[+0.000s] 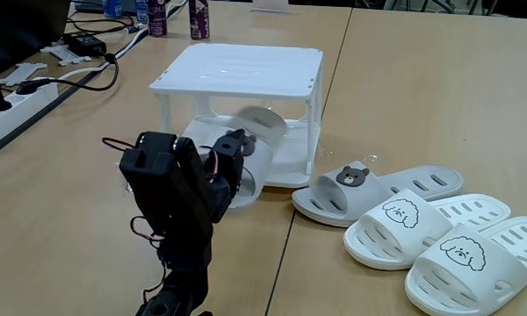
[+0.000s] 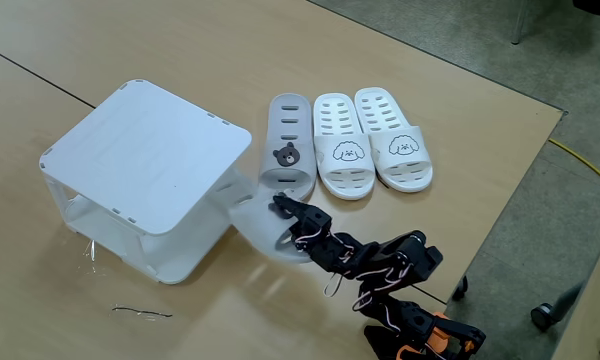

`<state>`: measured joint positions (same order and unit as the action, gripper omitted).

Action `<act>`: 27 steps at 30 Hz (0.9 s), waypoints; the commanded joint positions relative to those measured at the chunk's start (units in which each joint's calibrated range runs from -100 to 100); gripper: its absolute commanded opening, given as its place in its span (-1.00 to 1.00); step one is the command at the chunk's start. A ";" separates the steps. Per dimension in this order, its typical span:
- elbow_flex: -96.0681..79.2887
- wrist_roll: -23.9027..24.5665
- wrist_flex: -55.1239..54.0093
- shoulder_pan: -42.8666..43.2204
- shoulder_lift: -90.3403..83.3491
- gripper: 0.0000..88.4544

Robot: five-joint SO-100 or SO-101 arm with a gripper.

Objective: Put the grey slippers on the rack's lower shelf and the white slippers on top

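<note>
My gripper (image 1: 236, 146) (image 2: 281, 207) is shut on a grey slipper (image 1: 262, 127) (image 2: 252, 222), which is motion-blurred. The slipper hangs at the open front of the white rack (image 1: 237, 70) (image 2: 145, 160), partly over the lower shelf (image 1: 292, 165). The other grey slipper (image 1: 356, 186) (image 2: 288, 150), with its bear badge, lies flat on the table beside the rack. Two white slippers (image 1: 420, 226) (image 2: 342, 145) with dog faces lie side by side next to it, the second (image 1: 479, 263) (image 2: 395, 140) outermost. The rack's solid top is bare.
In the fixed view facing the rack, a power strip (image 1: 9, 101), black cables (image 1: 88, 66) and bottles (image 1: 198, 19) sit at the table's back left. The other fixed view has the table edge (image 2: 500, 210) close behind the arm's base (image 2: 410, 320).
</note>
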<state>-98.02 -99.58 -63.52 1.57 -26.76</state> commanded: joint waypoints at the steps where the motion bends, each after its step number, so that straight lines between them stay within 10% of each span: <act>1: 2.26 -0.42 -0.50 6.49 -3.40 -0.98; 15: 53.14 -0.42 -0.07 17.51 40.27 -0.98; 27: 114.31 -0.42 24.26 15.04 72.32 -0.98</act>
<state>-0.99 -99.58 -42.75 16.93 44.25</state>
